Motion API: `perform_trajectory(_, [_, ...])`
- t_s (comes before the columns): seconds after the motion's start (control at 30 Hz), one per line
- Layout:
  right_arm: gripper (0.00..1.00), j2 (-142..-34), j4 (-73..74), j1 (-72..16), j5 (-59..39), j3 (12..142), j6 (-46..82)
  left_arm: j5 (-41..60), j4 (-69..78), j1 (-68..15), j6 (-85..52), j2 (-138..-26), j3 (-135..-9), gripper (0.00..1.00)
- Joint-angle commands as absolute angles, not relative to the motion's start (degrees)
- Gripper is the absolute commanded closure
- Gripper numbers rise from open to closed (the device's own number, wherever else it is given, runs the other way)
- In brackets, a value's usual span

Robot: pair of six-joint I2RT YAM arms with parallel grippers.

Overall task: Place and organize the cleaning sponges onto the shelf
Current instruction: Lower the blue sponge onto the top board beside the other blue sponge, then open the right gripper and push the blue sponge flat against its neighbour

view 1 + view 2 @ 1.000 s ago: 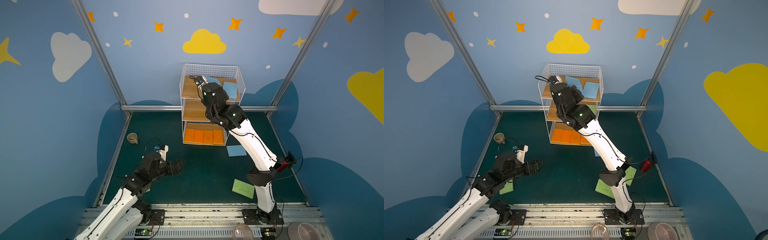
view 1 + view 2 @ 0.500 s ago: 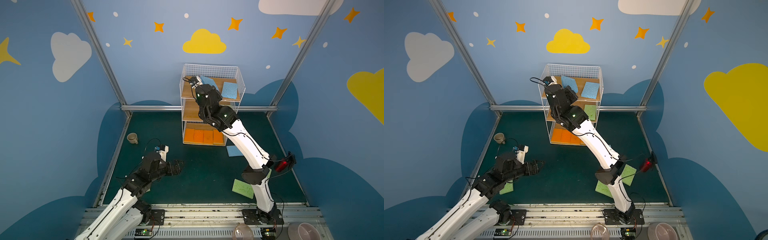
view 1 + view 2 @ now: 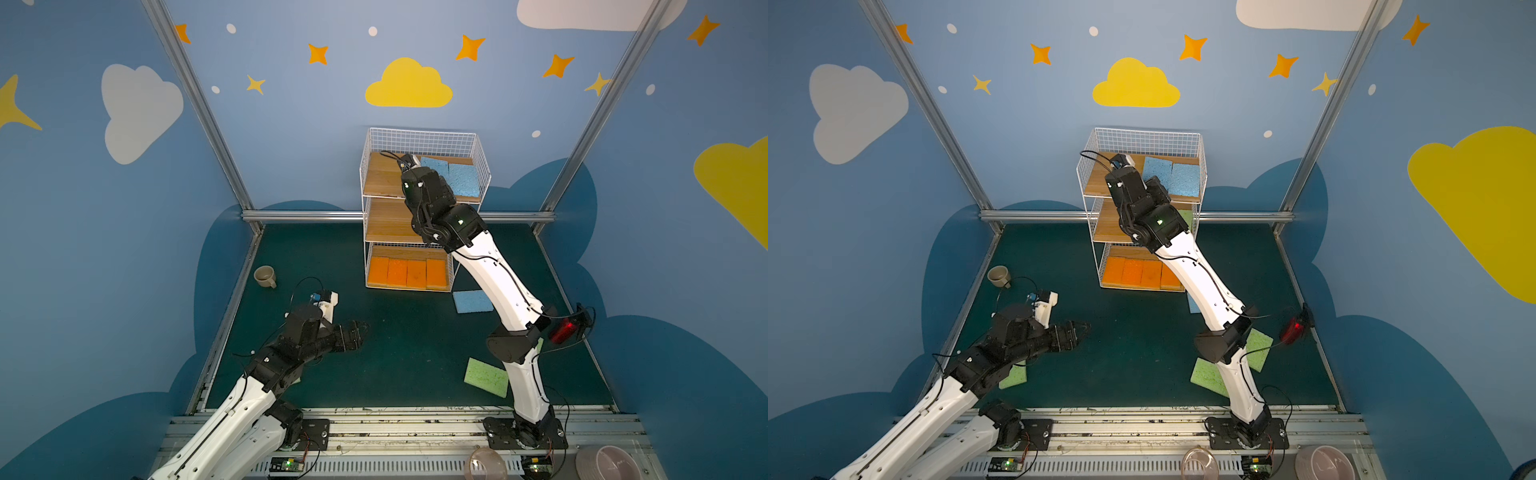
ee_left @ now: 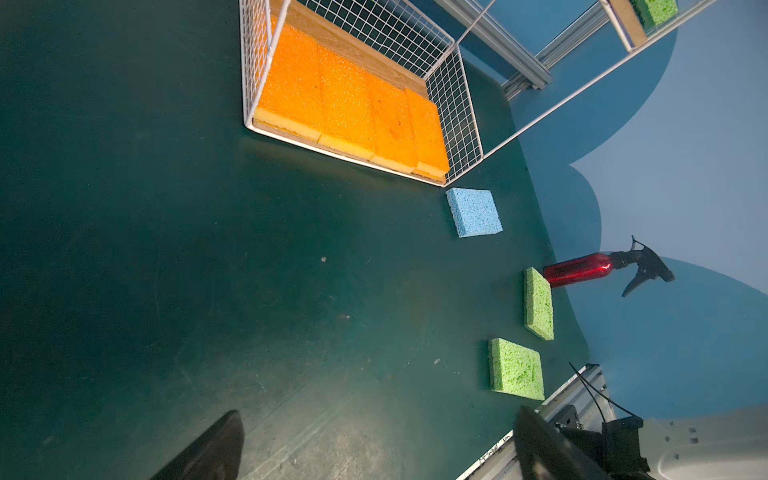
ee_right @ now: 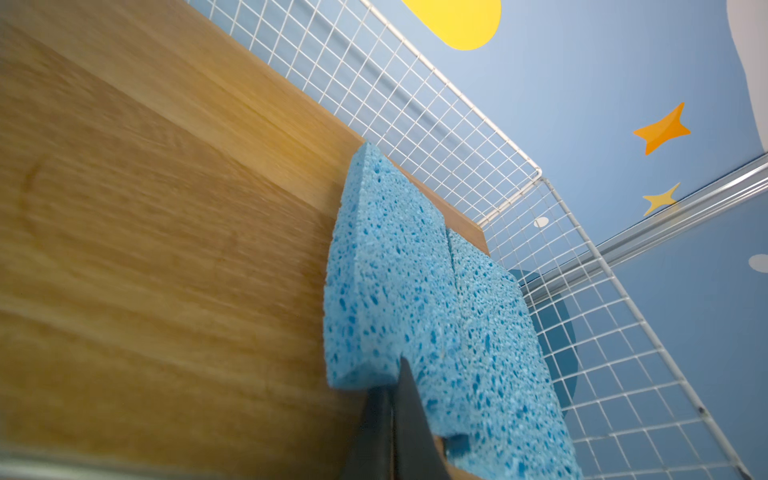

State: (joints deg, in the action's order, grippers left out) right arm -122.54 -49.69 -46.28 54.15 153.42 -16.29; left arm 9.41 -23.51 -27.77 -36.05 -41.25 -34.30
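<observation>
A dark green mat surface (image 3: 395, 365) fills the floor of the blue-walled cell. At its far middle stands the tall white wire-grid shelf (image 3: 422, 139) with three light wooden boards as tiers.

The white-and-black right arm (image 3: 486, 270) is stretched from the near rail up to the top tier. Its right hand (image 5: 398, 384) has the fingers pressed together with nothing between them, and the tip lies at the near edge of the left sponge there. The left arm (image 3: 245, 403) is low over the left of the surface. The left hand (image 3: 355, 329) is spread wide and empty, well apart from any sponge.

A red metal spray bottle (image 4: 577, 270) with a black trigger sits at the right edge of the surface.

Four orange rectangular sponges (image 3: 407, 272) with yellow edges lie side by side along the bottom tier. Two light blue porous sponges (image 3: 453, 176) lie flat, edge to edge, at the right end of the top tier. A light green sponge (image 3: 1185, 216) shows on the right of the middle tier.

On the surface, a third blue sponge (image 3: 473, 300) lies just beside the shelf's front right corner. Two green sponges (image 4: 515, 368) lie near the right arm's base, one just beside the bottle. Another green sponge (image 3: 1013, 376) lies half hidden under the left arm.

A small tan mug (image 3: 264, 276) stands by the left wall.
</observation>
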Motion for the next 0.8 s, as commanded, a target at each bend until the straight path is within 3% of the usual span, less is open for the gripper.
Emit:
perform_trajectory(0.0, [1.00,-121.65,-54.02,-45.58,52.96,154.43,-11.98,10.11,-23.20,-27.94,-35.57,-41.04,-33.88,0.01])
perform_trajectory(0.77, [1.00,-118.63,-51.97,-48.16,53.58,153.46,-14.62,9.80,-23.12,-27.91,-35.77,-41.33,-33.66,0.01])
